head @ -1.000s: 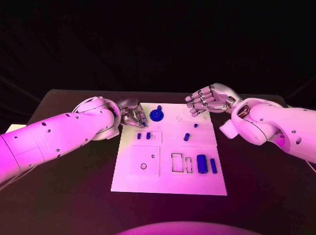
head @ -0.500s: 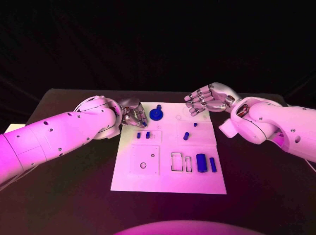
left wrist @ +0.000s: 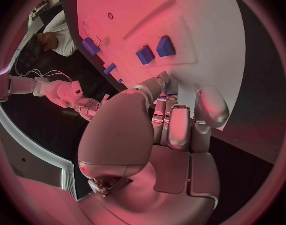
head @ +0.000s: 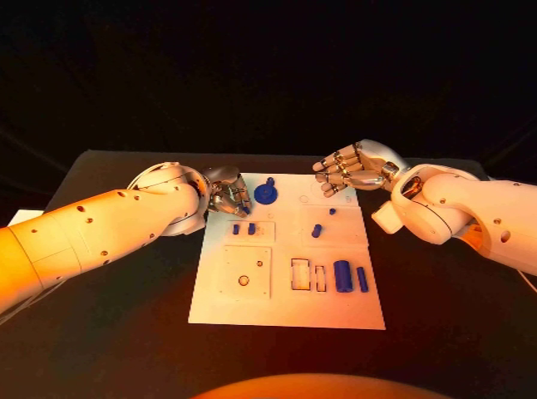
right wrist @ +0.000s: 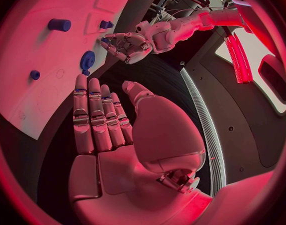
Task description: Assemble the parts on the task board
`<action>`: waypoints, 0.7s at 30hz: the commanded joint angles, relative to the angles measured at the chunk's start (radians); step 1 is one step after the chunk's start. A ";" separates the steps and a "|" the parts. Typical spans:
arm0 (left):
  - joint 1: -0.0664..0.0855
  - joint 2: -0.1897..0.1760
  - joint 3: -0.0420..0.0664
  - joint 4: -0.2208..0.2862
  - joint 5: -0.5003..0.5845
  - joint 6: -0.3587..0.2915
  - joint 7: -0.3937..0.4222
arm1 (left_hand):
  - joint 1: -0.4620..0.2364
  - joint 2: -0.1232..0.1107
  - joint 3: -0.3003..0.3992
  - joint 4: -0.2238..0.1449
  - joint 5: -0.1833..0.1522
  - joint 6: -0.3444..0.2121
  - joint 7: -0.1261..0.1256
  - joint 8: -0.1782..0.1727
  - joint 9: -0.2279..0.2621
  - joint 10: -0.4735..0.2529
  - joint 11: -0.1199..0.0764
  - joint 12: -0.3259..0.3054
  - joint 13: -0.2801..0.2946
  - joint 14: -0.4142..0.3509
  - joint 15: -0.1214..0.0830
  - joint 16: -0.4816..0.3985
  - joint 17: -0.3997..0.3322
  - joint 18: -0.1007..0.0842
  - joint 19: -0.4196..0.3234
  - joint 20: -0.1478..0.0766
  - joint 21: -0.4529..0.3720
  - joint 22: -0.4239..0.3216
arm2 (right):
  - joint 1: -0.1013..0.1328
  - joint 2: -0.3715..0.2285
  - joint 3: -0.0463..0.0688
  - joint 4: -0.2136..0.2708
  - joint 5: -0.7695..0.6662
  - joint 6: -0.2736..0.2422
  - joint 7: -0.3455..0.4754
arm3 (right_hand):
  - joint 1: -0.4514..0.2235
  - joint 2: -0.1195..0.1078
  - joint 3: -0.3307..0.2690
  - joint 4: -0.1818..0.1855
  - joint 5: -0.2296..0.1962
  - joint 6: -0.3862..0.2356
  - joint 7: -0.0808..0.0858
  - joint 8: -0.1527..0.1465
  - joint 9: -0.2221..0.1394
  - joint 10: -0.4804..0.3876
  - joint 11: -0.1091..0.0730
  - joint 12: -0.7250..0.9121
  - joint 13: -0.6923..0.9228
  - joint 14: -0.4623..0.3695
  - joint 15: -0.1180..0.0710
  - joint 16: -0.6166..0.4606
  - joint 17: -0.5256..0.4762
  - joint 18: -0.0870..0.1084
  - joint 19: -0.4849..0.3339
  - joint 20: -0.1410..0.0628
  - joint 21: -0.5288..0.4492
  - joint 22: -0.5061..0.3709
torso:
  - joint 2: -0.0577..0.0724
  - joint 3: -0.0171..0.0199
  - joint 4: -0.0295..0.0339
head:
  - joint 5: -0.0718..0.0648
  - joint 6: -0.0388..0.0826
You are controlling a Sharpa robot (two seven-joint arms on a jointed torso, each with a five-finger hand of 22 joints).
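The flat white rectangular task board (head: 287,312) lies in the middle of the black counter (head: 113,332). At its upper left edge the left hand (head: 227,196) hovers with fingers curled inward; whether they pinch anything I cannot tell. Just beside it, on the board's upper part, sits a round blue gear-like part (head: 266,194). The right hand (head: 350,169) hangs above the board's upper right corner, fingers spread and holding nothing. Small blue block parts (head: 243,229) lie centre-left, and longer blue pieces (head: 343,272) lie lower right.
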 commanded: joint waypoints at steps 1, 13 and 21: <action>-0.005 0.006 -0.003 -0.001 -0.011 0.027 -0.001 | -0.010 0.000 0.006 0.002 0.003 0.007 0.001 -0.003 0.001 0.007 0.001 -0.005 0.001 0.016 -0.003 -0.004 0.002 -0.009 -0.001 -0.003 -0.005 -0.002 | -0.001 0.002 0.000 0.000 -0.005 0.014 0.004 | -0.012 0.001 0.006 0.002 -0.004 0.005 0.002 -0.003 0.000 0.008 0.000 -0.006 -0.001 0.008 0.002 0.003 -0.001 0.015 0.007 0.001 -0.004 0.002 | 0.001 -0.0004 -0.0001 | 0.000 -0.001; -0.006 0.015 -0.003 -0.005 -0.017 0.044 -0.011 | -0.011 -0.001 0.007 0.002 0.003 0.006 0.002 -0.005 0.000 0.007 0.002 -0.007 0.002 0.016 -0.003 -0.004 0.003 -0.008 -0.002 -0.003 -0.007 -0.002 | -0.001 0.002 0.000 0.000 -0.005 0.021 0.001 | -0.015 -0.001 0.010 0.002 -0.004 0.005 0.002 -0.003 0.000 0.007 0.000 -0.007 -0.001 0.007 0.002 0.002 -0.001 0.014 0.007 0.001 -0.005 0.001 | 0.001 0.0005 -0.0007 | -0.002 -0.002; -0.007 0.017 -0.003 -0.004 -0.023 0.055 -0.015 | -0.012 -0.001 0.007 0.001 0.003 0.006 0.003 -0.005 0.000 0.006 0.002 -0.008 0.002 0.015 -0.003 -0.006 -0.002 -0.008 -0.002 -0.003 -0.007 -0.002 | -0.001 0.002 0.000 -0.001 -0.005 0.023 0.001 | -0.015 -0.001 0.010 0.002 -0.004 0.005 0.002 -0.003 0.000 0.007 0.000 -0.007 -0.001 0.007 0.002 0.002 -0.001 0.014 0.007 0.001 -0.005 0.001 | 0.000 0.0008 0.0002 | -0.003 -0.004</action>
